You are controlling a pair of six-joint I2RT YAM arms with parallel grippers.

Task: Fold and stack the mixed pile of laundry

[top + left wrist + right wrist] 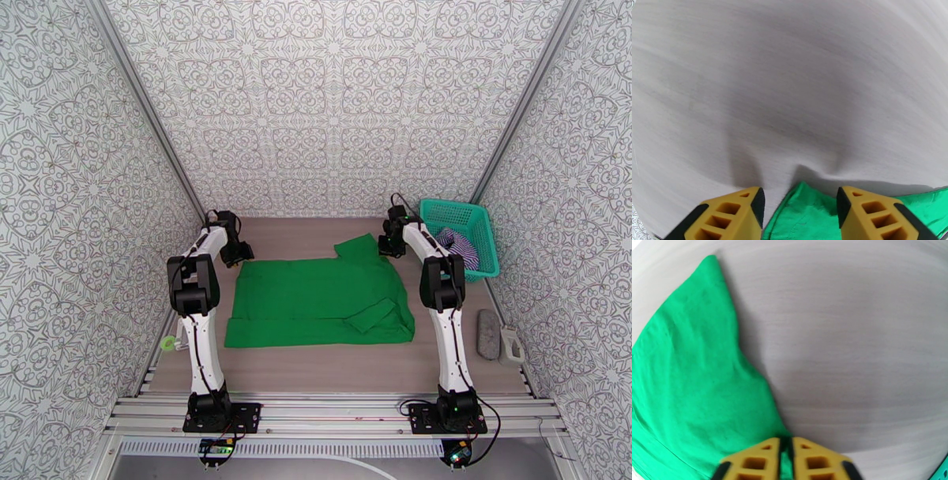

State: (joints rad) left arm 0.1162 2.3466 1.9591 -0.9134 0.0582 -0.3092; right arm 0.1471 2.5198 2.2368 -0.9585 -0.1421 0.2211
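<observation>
A bright green T-shirt lies spread flat across the middle of the table, one sleeve folded over near its front right. Its far left corner pokes up between the yellow fingers of my left gripper, whose jaws stand apart around the cloth; from above, this gripper sits at that corner. My right gripper is shut, with a sliver of the shirt's edge pinched between its tips, at the far right sleeve. The purple-and-white striped top lies bunched inside the basket.
The teal mesh basket stands at the far right, close beside my right arm. A grey oblong object and a white item lie along the right edge. A small green piece sits off the left edge. Patterned walls enclose the table.
</observation>
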